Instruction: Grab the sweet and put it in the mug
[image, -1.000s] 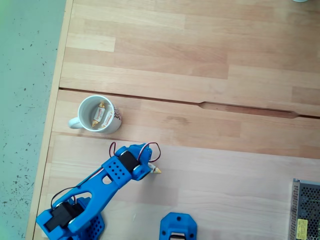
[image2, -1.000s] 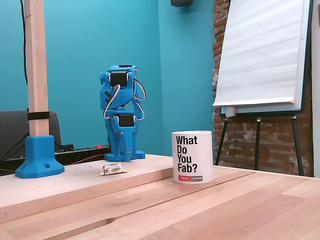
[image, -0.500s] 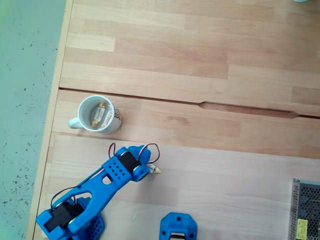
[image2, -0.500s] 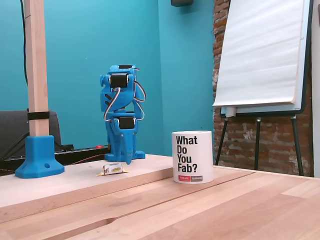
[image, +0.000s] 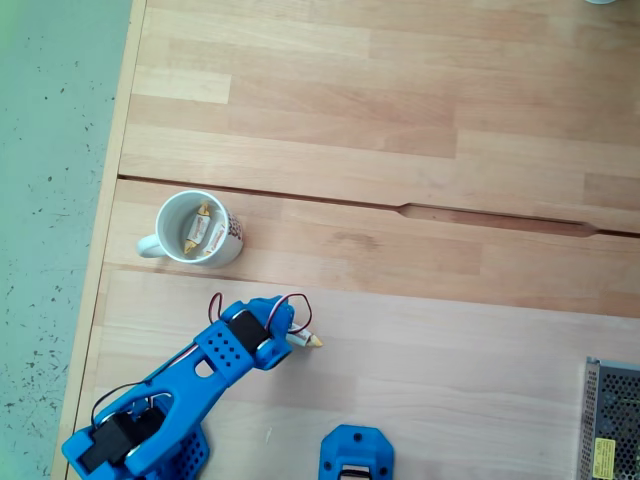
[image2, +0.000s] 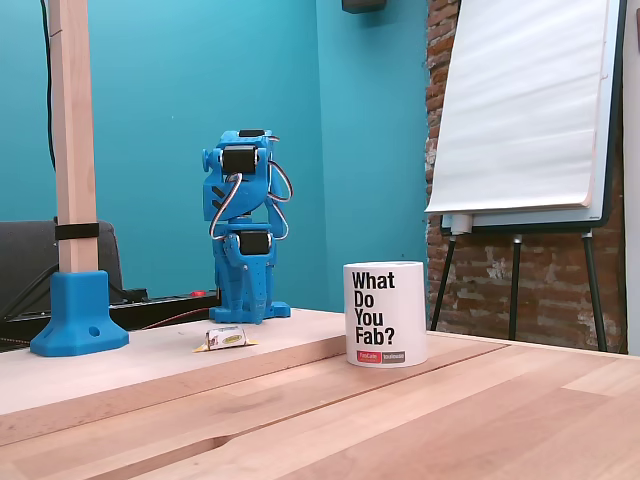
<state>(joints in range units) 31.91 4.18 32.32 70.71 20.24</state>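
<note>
In the fixed view from above, the white mug (image: 230, 232) stands near the table's left edge, handle to the left, with two wrapped sweets (image: 200, 228) lying inside it. A third sweet (image: 308, 341) lies on the wood just right of the blue arm's end, partly covered by it. My gripper (image: 277, 336) points down beside that sweet; its jaws are hidden under the wrist. In the fixed view from the side, the gripper (image2: 246, 316) hangs over the table behind the sweet (image2: 225, 338), and the mug (image2: 385, 313) stands to the right, bearing black lettering.
A blue printed mount (image: 357, 455) sits at the bottom edge and a metal mesh box (image: 612, 420) at the bottom right. A groove (image: 480, 215) crosses the table. From the side, a wooden post in a blue foot (image2: 78, 310) stands at left and a flip chart (image2: 530, 110) behind.
In the view from above the arm has drawn back slightly toward the lower left, uncovering a little more of the sweet on the table. Mug and all three sweets have not moved.
</note>
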